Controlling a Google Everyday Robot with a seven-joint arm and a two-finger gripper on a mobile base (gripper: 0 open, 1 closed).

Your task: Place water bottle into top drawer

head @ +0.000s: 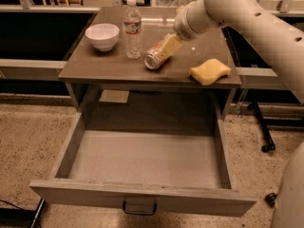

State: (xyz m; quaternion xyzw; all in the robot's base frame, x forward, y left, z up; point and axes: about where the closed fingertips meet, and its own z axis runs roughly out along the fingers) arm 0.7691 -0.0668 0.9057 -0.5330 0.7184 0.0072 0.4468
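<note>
The water bottle stands upright on the table top, a clear ribbed bottle with a white cap and a white-red label. The top drawer is pulled wide open below the table, its pale bottom bare, with a dark handle on its front. My gripper hangs from the white arm just right of the bottle, right over the far end of an orange-red soda can that lies on its side. The gripper holds nothing that I can see.
A white bowl sits left of the bottle. A yellow sponge lies at the table's right front. A pale card lies under the table behind the drawer. A wheeled stand is on the floor at the right.
</note>
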